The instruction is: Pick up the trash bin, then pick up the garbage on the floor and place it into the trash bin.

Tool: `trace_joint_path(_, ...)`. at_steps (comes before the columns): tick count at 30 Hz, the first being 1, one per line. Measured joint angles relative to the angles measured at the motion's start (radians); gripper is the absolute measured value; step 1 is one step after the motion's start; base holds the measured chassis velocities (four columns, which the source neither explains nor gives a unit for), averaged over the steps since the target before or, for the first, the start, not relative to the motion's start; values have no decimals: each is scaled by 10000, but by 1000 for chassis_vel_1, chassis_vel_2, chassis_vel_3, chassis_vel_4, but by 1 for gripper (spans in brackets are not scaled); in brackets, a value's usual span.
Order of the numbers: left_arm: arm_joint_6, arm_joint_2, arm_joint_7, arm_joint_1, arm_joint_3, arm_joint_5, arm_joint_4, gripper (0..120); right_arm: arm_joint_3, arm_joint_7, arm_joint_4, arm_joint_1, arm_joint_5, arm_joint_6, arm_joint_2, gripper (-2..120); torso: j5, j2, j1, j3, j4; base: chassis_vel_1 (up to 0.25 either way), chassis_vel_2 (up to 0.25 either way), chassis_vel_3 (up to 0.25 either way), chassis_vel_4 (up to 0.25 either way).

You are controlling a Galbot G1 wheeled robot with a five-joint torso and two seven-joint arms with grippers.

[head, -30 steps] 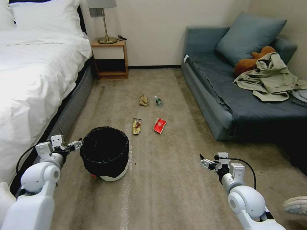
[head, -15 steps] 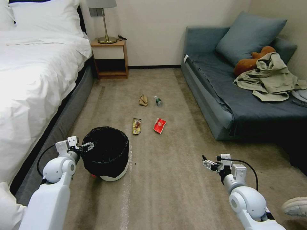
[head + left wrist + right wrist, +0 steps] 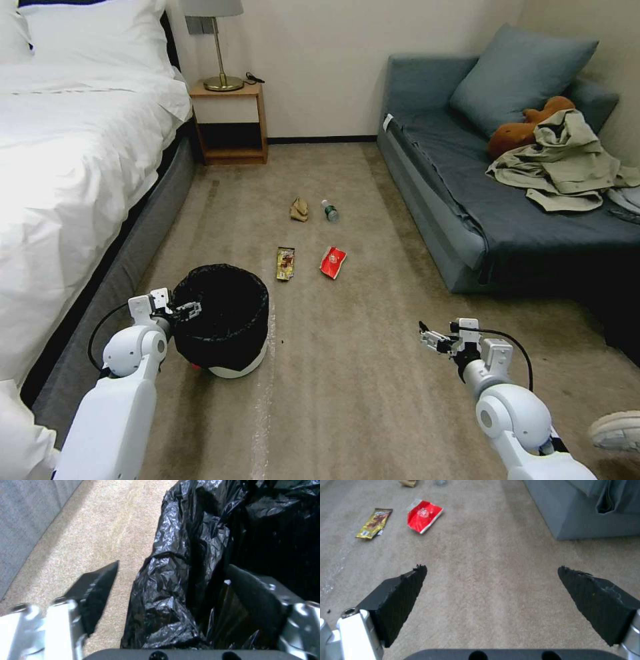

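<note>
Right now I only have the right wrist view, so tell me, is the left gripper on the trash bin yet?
Observer: The left gripper is open astride the trash bin rim, one finger outside the bag, one inside.
Operator: Is the bin lifted?
Observer: No, its white base sits on the carpet in the head view.
Operator: I see two wrappers. Any litter beyond them?
Observer: Yes, crumpled tan paper and a small bottle lie side by side farther off, toward the nightstand.

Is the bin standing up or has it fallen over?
Standing up. The bin sits on its white base with its round mouth facing up; the left gripper straddles its rim.
</note>
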Motion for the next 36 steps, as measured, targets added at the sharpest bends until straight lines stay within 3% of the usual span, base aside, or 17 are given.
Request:
trace_joint_path(8, 38, -7, 125, 116, -46, 9, -17, 57, -90, 2, 230, -46, 48, -12, 8, 100, 1, 1, 0, -2, 1, 0, 0, 0, 0)
trace_joint_path(13, 38, 7, 275, 313, -153, 6, -129, 34, -141, 2, 269, -87, 42, -27, 43, 100, -1, 1, 0, -2, 1, 0, 0, 0, 0)
trace_joint_path(16, 39, 17, 295, 383, -195, -12, -202, 28, -147, 2, 264, -94, 28, -26, 54, 100, -3, 1, 0, -1, 2, 0, 0, 0, 0)
trace_joint_path(19, 40, 54, 360, 556, -329, -60, -490, 11, -162, 0, 237, -110, -6, -14, 68, 100, -10, 1, 0, 0, 0, 0, 0, 0, 0)
trace_joint_path(22, 71, 76, 397, 651, -420, -82, -709, 5, -180, -6, 246, -121, -13, -7, 70, 100, -17, 0, 0, 1, -3, 0, 0, 0, 0)
trace_joint_path(33, 44, 129, 340, 1054, -888, 118, -1624, 4, -253, -11, 290, -125, -6, 39, 43, 100, -6, 0, 0, 1, -1, 0, 0, 0, 0)
trace_joint_path(36, 30, 166, 313, 1398, -1162, 267, -2346, 4, -310, -116, 290, -93, -25, 219, -4, 100, -4, 0, 0, 1, 1, 0, 0, 0, 0)
